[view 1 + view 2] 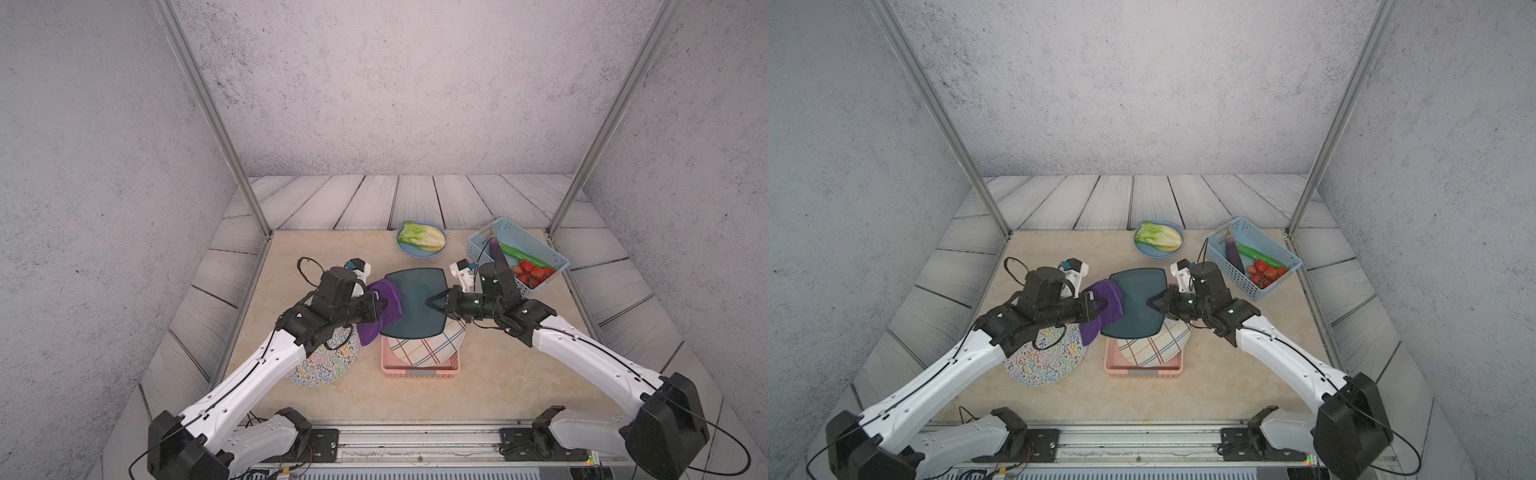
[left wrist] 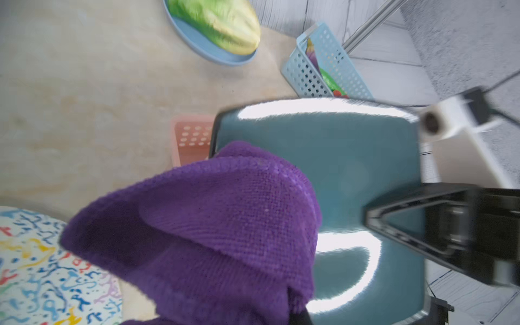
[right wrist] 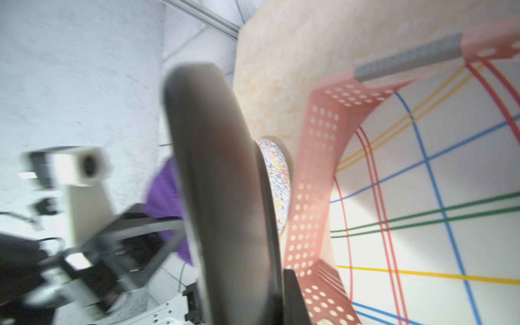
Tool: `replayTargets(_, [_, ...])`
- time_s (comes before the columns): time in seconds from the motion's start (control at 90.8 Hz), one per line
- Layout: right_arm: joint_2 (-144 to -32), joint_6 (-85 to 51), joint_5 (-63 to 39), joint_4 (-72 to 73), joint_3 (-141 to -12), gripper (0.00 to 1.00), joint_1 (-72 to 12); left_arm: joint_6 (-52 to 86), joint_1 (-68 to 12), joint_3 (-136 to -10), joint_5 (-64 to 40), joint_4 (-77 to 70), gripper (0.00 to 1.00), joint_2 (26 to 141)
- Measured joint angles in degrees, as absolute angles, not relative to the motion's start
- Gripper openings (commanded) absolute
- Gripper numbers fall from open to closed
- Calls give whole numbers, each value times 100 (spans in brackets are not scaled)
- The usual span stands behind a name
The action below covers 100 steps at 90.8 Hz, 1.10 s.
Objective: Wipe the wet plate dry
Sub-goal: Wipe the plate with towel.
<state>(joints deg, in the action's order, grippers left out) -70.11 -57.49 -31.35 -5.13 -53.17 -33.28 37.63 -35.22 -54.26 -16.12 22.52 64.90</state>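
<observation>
The plate [image 1: 415, 305] [image 1: 1136, 301] is dark teal and squarish, and it hangs tilted above the pink basket. My right gripper [image 1: 433, 303] [image 1: 1152, 302] is shut on the plate's right edge; in the right wrist view the plate [image 3: 219, 183] shows edge-on, with one finger [image 3: 294, 295] against it. A purple cloth [image 1: 390, 299] [image 1: 1108, 303] [image 2: 225, 225] is bunched in my left gripper [image 1: 380, 306] [image 1: 1098, 306], which is shut on it. The cloth lies against the plate's left part [image 2: 365, 168] and hides the left fingers. Bright glare streaks show on the plate's face.
A plaid plate [image 1: 432, 349] leans in the pink basket [image 1: 419, 372] under the held plate. A squiggle-patterned plate [image 1: 328, 361] lies under my left arm. A blue dish with lettuce [image 1: 422, 237] stands at the back centre, and a blue basket [image 1: 478, 249] of vegetables at the back right.
</observation>
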Motion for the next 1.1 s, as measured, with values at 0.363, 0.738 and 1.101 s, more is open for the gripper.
replayTargets(0.363, [-6934, -7157, -2727, 314, -4847, 0, -3315, 4130, -5131, -6211, -1533, 1337, 0, 7393])
replayTargets(0.738, [-6217, -7308, -2272, 631, -4674, 0, -3332, 4431, -4075, -5830, -1710, 1070, 0, 6790])
replayTargets(1.101, [-6353, -6383, -2453, 80, -5275, 0, -4274, 3898, -3354, -6976, -1813, 1798, 0, 7015])
